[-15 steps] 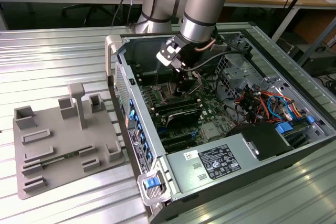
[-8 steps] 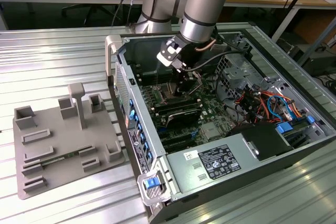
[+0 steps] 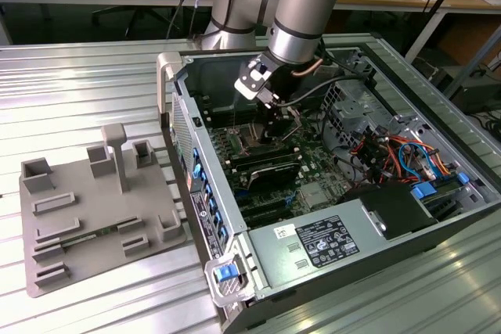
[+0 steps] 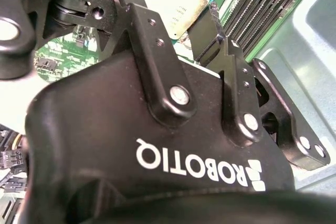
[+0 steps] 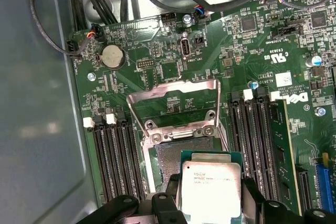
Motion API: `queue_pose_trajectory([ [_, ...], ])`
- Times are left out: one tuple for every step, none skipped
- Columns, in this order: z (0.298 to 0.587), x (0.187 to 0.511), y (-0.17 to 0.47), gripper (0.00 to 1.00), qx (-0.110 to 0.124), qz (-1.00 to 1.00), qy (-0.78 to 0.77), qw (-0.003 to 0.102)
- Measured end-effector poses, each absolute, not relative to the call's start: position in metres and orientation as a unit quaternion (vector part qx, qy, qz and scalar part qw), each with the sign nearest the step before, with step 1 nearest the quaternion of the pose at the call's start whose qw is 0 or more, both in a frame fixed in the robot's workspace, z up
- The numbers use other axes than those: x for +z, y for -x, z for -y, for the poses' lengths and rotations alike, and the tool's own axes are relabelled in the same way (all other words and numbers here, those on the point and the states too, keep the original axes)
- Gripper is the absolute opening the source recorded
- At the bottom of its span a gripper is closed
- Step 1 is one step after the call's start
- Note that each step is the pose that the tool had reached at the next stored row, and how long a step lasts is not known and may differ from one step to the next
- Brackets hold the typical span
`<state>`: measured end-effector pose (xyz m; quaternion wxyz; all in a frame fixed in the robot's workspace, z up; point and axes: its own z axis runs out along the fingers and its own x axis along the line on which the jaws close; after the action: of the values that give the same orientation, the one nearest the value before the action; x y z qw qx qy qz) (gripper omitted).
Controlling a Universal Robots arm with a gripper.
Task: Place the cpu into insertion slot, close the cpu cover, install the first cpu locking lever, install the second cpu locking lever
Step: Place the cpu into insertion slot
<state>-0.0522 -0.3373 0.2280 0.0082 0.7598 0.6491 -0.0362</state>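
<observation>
Two black fingers (image 5: 252, 199) of the gripper (image 5: 210, 205) pinch the cpu (image 5: 211, 190), its near edge cut off in the first wrist view. It hides part of the insertion slot (image 5: 167, 158); beyond, the cpu cover (image 5: 176, 88) stands raised. In the second wrist view, one cpu corner peeks past the gripper's bulky body.

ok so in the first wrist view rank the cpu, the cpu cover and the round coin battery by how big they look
1-2. cpu cover and cpu: they look about alike, and the cpu is nearer the camera, so no ranking between them.
3. coin battery: clearly smallest.
</observation>
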Motion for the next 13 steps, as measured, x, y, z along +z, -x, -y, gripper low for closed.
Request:
queue_pose_trajectory([
  [0.3373,0.228,0.0522,0.55,-0.036,-0.65,-0.759,0.008],
  [0.3373,0.228,0.0522,0.55,-0.036,-0.651,-0.758,0.008],
  [0.3373,0.228,0.0522,0.55,-0.036,-0.652,-0.757,0.008],
  [0.3373,0.228,0.0522,0.55,-0.036,-0.654,-0.756,0.008],
  [0.3373,0.2279,0.0522,0.55,-0.036,-0.655,-0.755,0.008],
  [0.3373,0.2279,0.0522,0.55,-0.036,-0.656,-0.754,0.008],
  [0.3373,0.2279,0.0522,0.55,-0.036,-0.658,-0.752,0.009],
  [0.3373,0.2279,0.0522,0.55,-0.036,-0.659,-0.751,0.009],
  [0.3373,0.228,0.0522,0.55,-0.036,-0.66,-0.75,0.009],
  [0.3373,0.228,0.0522,0.55,-0.036,-0.66,-0.75,0.009],
  [0.3372,0.2279,0.0522,0.55,-0.036,-0.661,-0.75,0.009],
  [0.3373,0.228,0.0522,0.55,-0.036,-0.661,-0.749,0.009],
  [0.3373,0.228,0.0522,0.55,-0.036,-0.662,-0.749,0.009],
])
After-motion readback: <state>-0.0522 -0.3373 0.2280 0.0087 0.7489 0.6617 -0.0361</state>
